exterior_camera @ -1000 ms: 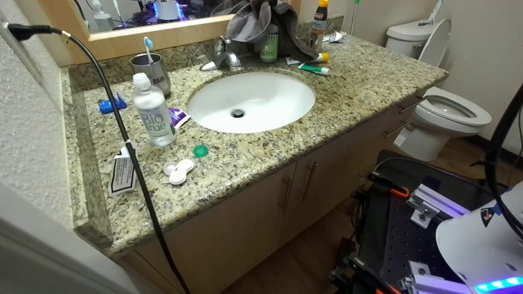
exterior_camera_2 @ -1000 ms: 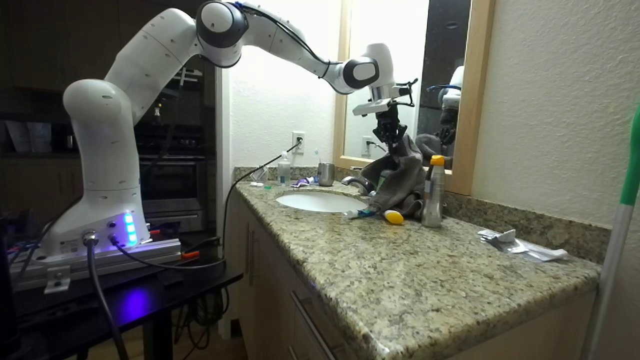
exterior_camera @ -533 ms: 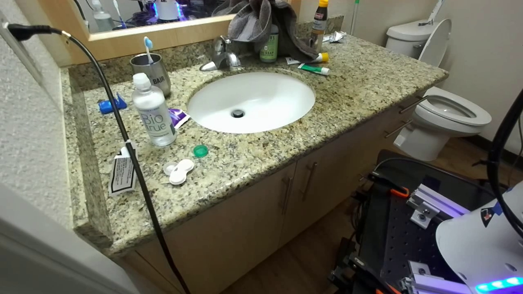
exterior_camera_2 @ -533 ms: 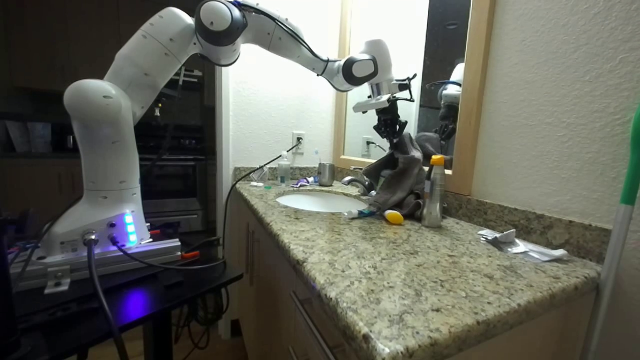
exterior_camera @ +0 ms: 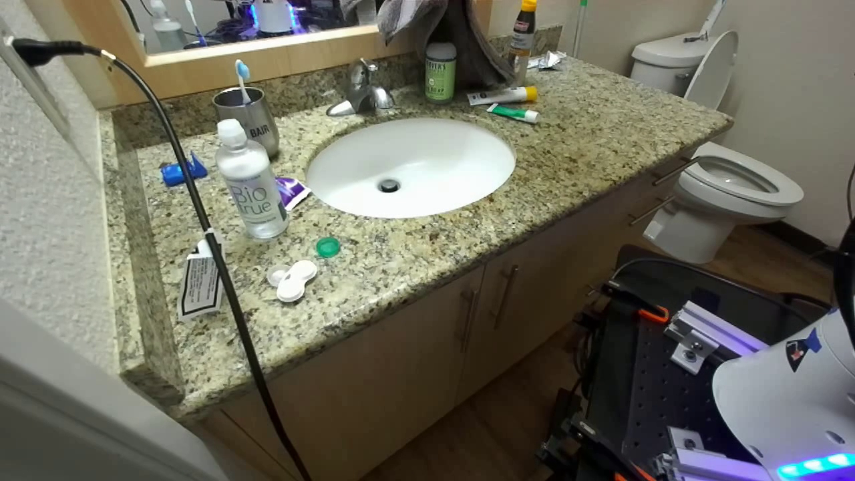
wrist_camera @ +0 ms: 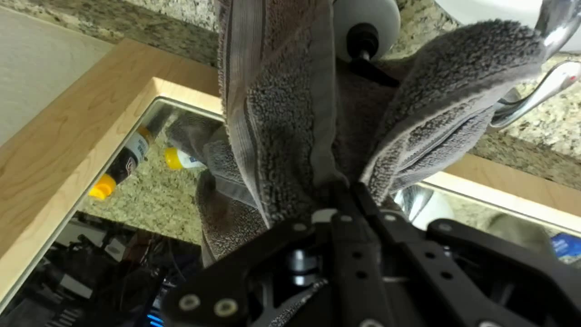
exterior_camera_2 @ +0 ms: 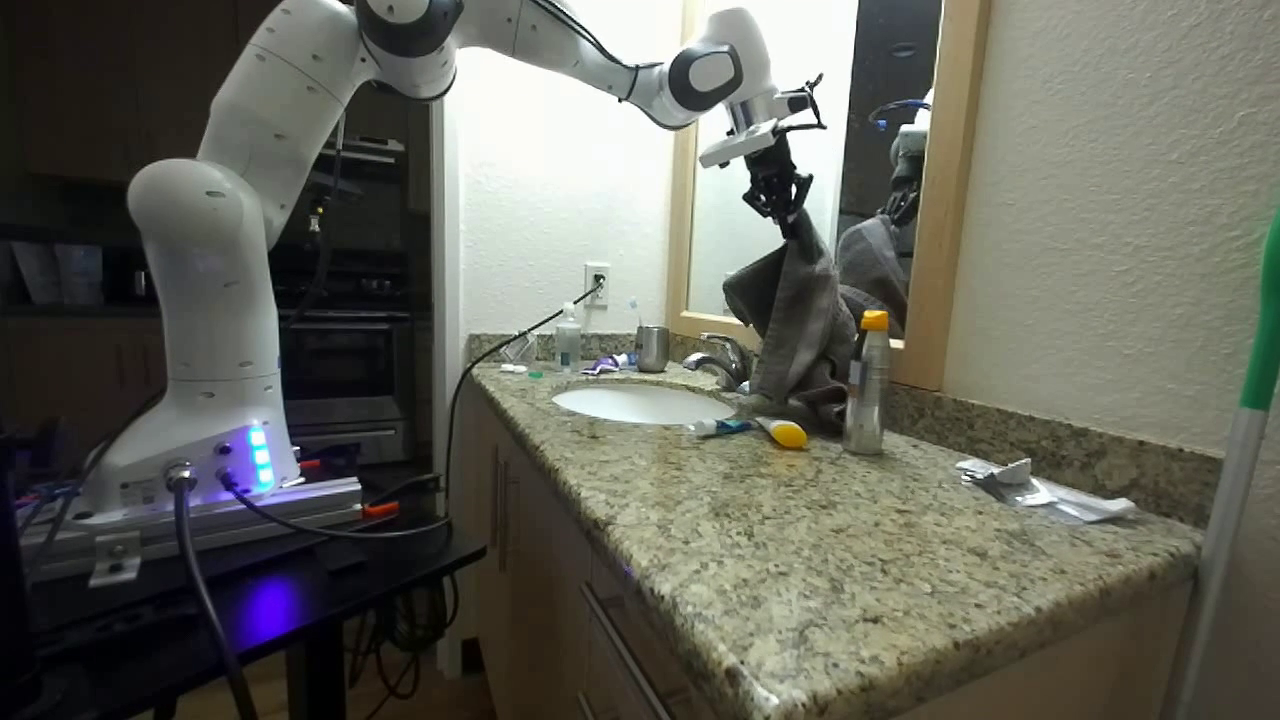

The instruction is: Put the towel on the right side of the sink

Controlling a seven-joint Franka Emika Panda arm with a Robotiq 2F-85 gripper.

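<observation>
The grey towel (exterior_camera_2: 800, 320) hangs bunched from my gripper (exterior_camera_2: 788, 222), which is shut on its upper part. The towel's lower end still rests on or just over the counter behind the sink (exterior_camera_2: 640, 404), beside the yellow-capped bottle. In an exterior view the towel (exterior_camera: 475, 57) hangs behind the green soap bottle, and the gripper is out of frame there. In the wrist view the fingertips (wrist_camera: 350, 185) are close together with towel cloth (wrist_camera: 286, 122) pinched at their tips. The oval white sink (exterior_camera: 434, 164) lies in front of the towel.
The faucet (exterior_camera: 364, 93) and soap bottle (exterior_camera: 440, 77) stand close to the towel. A yellow-capped bottle (exterior_camera_2: 868, 390), a white tube (exterior_camera: 501, 96) and a green tube (exterior_camera: 513, 114) are right of the sink. Wrappers (exterior_camera_2: 1040, 495) lie farther along. The mirror frame (exterior_camera_2: 955, 200) is close behind.
My gripper has risen, pulling the towel upward. The towel now hangs longer, and more of the soap bottle, the faucet and the white tube is uncovered.
</observation>
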